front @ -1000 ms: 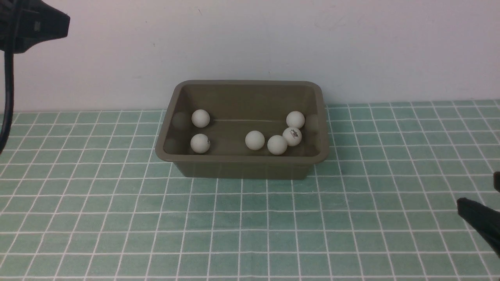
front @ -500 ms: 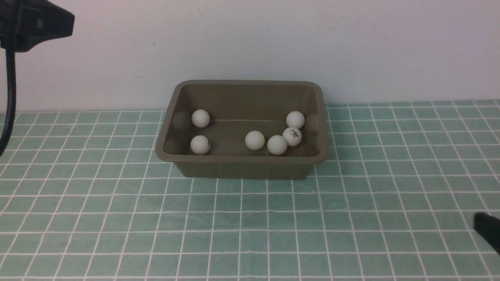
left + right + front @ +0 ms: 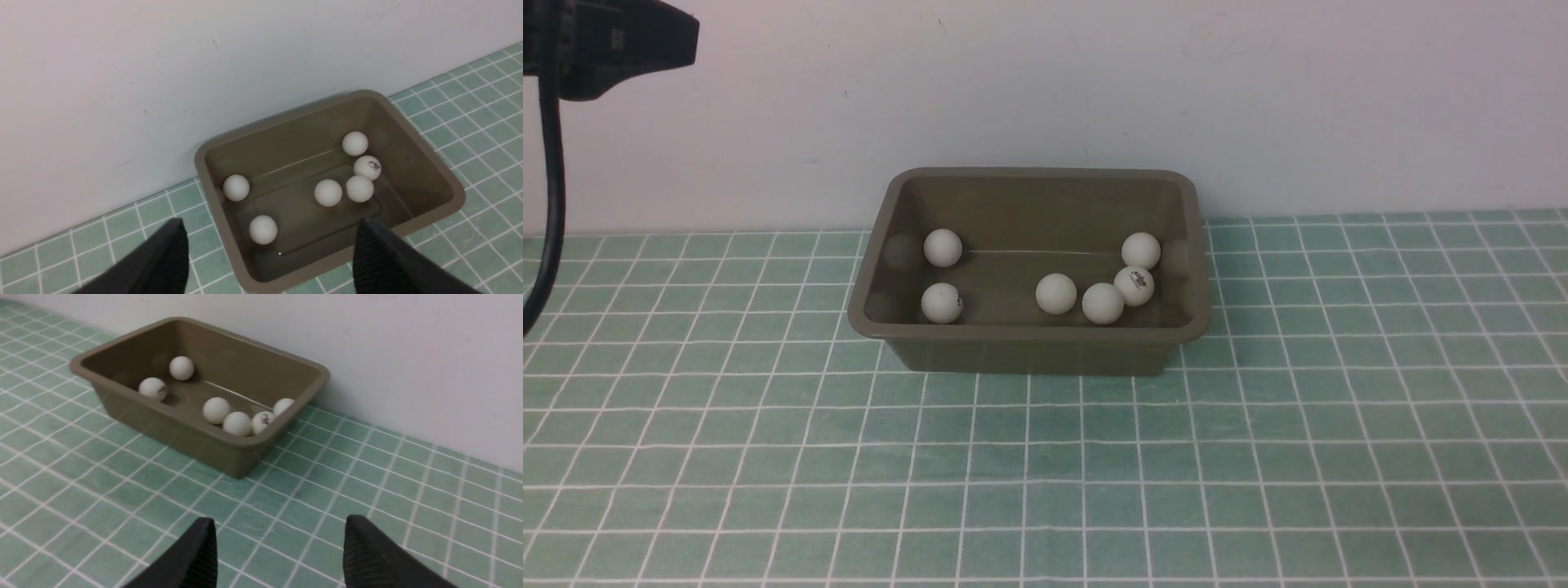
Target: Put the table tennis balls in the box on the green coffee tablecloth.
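Since a second ago the right arm's black tip has slid out of the lower right corner of the front view and is gone from it, while the dark left arm piece at the upper left edge has crept a little toward the right; the balls have not shifted. At the middle of the front view the box (image 3: 1029,347) sits on the green coffee tablecloth (image 3: 1045,474), close against the pale wall (image 3: 1045,82) behind it. All six table tennis balls (image 3: 1056,293) lie inside the box: two near its left end, one behind the other, one near the centre, and three bunched toward the right end, the middle one of those showing a small dark logo. In the left wrist view the left claw (image 3: 267,241) is spread wide and empty, its two dark fingers framing the near part of the box from above. In the right wrist view the right claw (image 3: 278,539) also stands parted with nothing between its fingers, above bare cloth at the bottom of the frame, well apart from the box at the upper left.
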`<state>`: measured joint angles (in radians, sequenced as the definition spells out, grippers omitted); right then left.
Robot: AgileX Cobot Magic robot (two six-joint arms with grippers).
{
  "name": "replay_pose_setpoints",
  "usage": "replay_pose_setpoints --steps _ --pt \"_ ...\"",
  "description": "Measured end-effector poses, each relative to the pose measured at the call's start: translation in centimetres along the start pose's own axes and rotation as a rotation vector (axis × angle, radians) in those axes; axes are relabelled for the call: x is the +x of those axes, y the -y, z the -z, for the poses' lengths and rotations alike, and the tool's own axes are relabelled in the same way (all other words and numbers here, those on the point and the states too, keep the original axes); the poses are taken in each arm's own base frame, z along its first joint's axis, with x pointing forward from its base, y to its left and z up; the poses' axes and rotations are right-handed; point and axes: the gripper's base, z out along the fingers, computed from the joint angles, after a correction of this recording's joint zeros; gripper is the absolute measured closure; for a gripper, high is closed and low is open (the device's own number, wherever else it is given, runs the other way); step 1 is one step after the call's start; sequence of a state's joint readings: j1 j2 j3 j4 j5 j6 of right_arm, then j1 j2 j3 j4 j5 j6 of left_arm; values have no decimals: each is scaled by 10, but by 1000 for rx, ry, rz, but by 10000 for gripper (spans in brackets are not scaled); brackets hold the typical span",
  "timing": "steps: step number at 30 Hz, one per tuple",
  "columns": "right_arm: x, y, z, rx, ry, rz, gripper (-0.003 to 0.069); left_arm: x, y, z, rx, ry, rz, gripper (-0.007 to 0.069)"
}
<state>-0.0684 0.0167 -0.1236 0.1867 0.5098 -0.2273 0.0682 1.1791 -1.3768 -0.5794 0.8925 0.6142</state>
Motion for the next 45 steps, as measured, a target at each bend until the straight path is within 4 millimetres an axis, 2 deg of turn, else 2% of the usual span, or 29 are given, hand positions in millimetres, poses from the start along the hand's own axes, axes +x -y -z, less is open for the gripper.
replay_pose_setpoints --steps 21,32,36,45 --pt "28 -1 -8 7 -55 18 270 0 4 0 49 1 7 136" --pt "30 0 -9 10 -55 24 270 0 5 0 56 5 -1 136" --pt "37 0 -12 13 -62 25 270 0 5 0 56 4 -1 136" --pt "36 0 -12 22 -32 29 270 0 6 0 61 3 2 136"
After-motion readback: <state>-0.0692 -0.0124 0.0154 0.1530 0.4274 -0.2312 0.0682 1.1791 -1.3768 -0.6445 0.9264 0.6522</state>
